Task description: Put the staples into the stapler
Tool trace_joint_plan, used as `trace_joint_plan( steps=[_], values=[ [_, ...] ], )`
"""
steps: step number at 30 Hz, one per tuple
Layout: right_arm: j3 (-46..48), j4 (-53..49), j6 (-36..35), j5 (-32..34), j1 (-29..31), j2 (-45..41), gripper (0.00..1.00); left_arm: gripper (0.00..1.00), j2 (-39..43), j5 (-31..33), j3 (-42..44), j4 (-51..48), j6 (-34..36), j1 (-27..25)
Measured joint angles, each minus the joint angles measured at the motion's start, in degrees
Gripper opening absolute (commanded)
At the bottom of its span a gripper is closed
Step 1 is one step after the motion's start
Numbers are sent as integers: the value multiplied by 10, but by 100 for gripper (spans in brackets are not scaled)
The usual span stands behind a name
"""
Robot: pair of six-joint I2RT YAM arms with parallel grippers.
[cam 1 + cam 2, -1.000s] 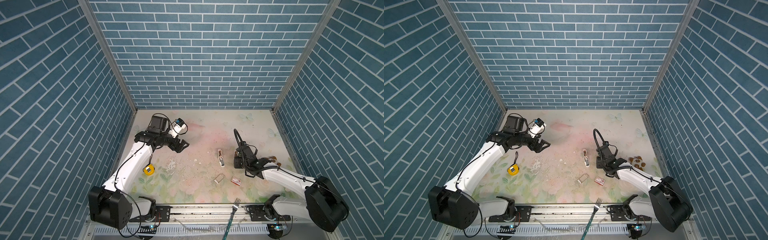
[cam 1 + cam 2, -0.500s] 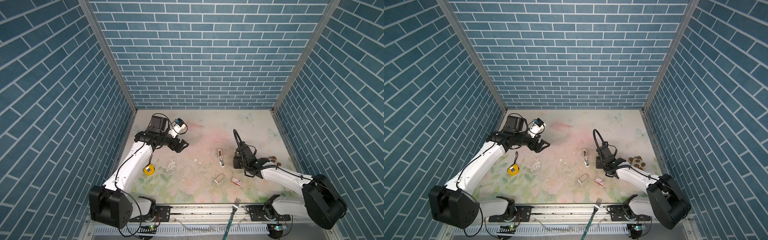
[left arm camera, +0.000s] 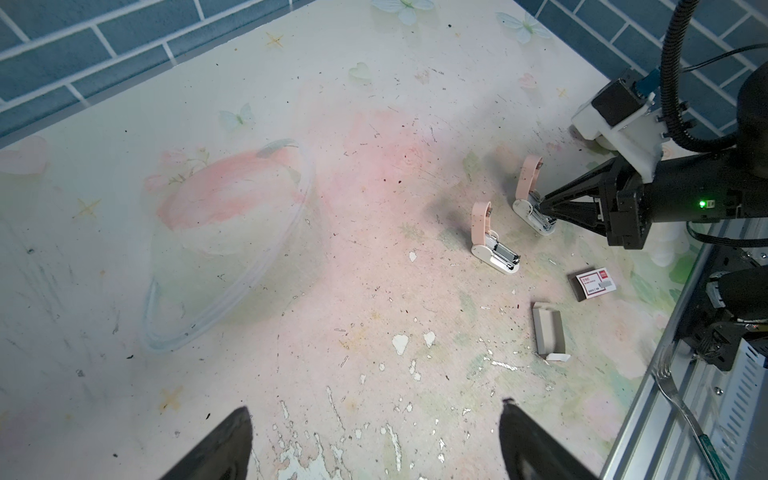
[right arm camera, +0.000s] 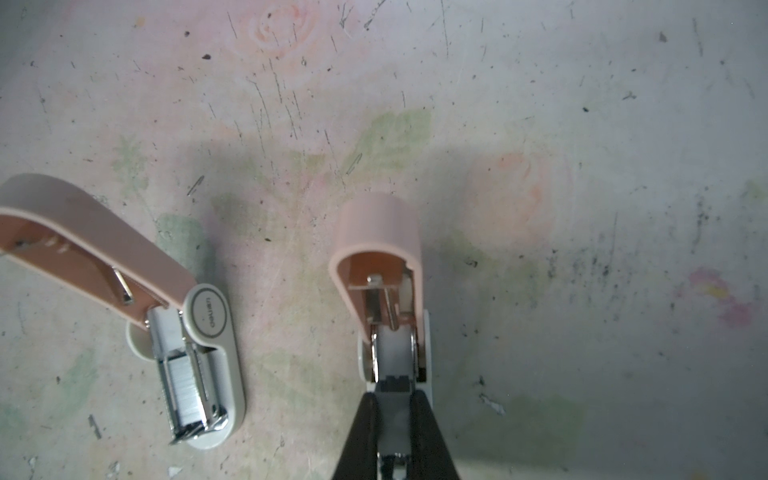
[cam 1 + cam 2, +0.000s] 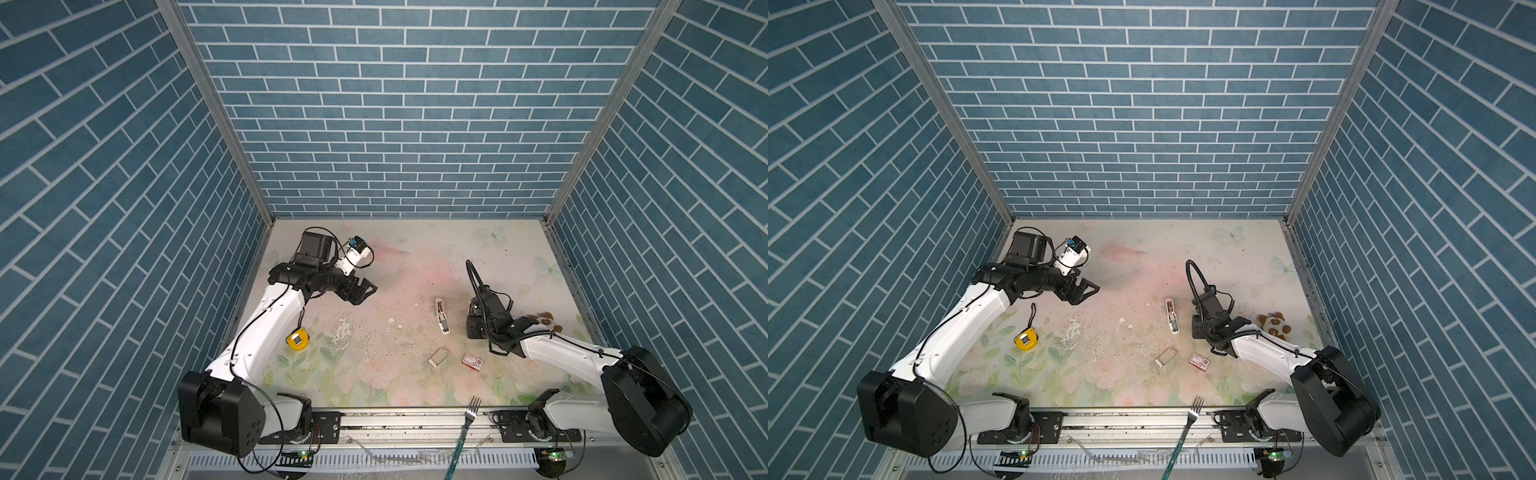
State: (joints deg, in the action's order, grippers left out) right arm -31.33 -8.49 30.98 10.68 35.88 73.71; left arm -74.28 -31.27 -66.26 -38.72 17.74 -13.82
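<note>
hidden: one stapler hard to make out under right arm in both top views; staples in tray too small to resolve | right gripper: fingers pinched on a narrow grey strip, likely staples, at that stapler's magazine | left gripper: fingers wide apart, far left | staples: likely between right fingers

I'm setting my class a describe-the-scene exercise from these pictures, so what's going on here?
The right gripper is shut on a grey strip, seemingly staple stock, at the magazine of an open pink-lidded stapler. A second stapler beside it, also open, has staples in its channel. The left gripper hangs open above the table, apart from everything. The pale tray, apparently empty, and the red-and-white box lie nearby.
</note>
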Motion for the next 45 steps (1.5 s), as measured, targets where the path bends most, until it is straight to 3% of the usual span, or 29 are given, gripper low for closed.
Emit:
trace_joint_plan(
  steps=[45],
  values=[
    [0,5,0,-3,0,7,9,94,0,-3,14,11,-4,6]
  ],
)
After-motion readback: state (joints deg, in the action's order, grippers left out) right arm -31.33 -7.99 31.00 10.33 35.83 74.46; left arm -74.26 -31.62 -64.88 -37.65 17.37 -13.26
